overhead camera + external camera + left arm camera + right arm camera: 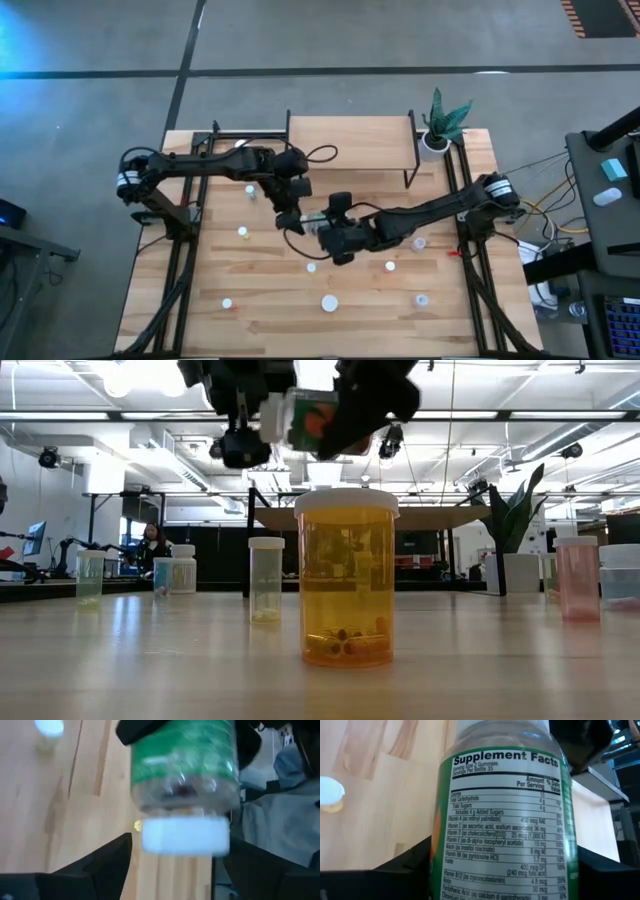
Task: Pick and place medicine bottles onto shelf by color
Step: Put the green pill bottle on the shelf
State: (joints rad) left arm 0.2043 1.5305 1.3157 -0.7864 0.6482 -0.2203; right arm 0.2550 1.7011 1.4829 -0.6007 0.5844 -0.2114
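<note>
Above the middle of the wooden table point(260, 330), the two arms met nose to nose over a clear supplement bottle point(502, 820) with a green label, which was held on its side in the air. That placing reads as a handover rather than a pick. The right gripper point(502, 847) was clamped across the labelled body, its dark fingers pressed to either flank, so it appeared to carry the weight. The left gripper point(180, 842) faced the bottle's white cap point(185, 836) with its fingers parted. One stood visibly clear of the cap, which suggests it was giving up the bottle, not taking it. Passing it across probably made sense because the light-wood shelf point(350, 135) stood at the table's far edge, nearer the right arm's side. The shelf looked bare. The other medicine bottles, among them an orange vial point(346, 580), stood scattered on the tabletop, so the sorting seemed barely begun.
</note>
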